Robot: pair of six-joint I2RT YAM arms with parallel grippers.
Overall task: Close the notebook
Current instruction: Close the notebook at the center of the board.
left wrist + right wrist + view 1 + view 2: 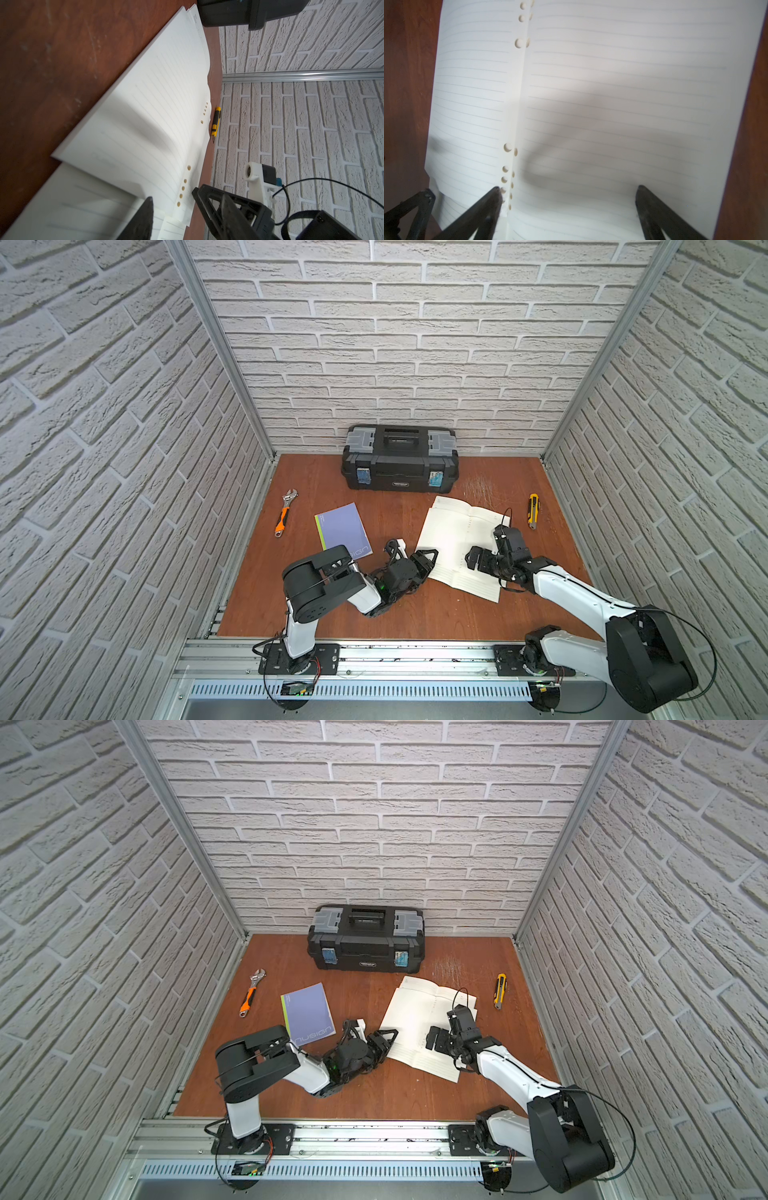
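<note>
A white lined notebook is being shown lying open on the table, right of centre. The right gripper is being held low over the page beside the spine, claw spread wide, probably to pin the book against sliding; contact cannot be confirmed. The left gripper is being held at the near left page edge, rolled sideways, claw apart, seemingly so pages can be caught and folded over. Both forearms are being kept low, angled inward.
</note>
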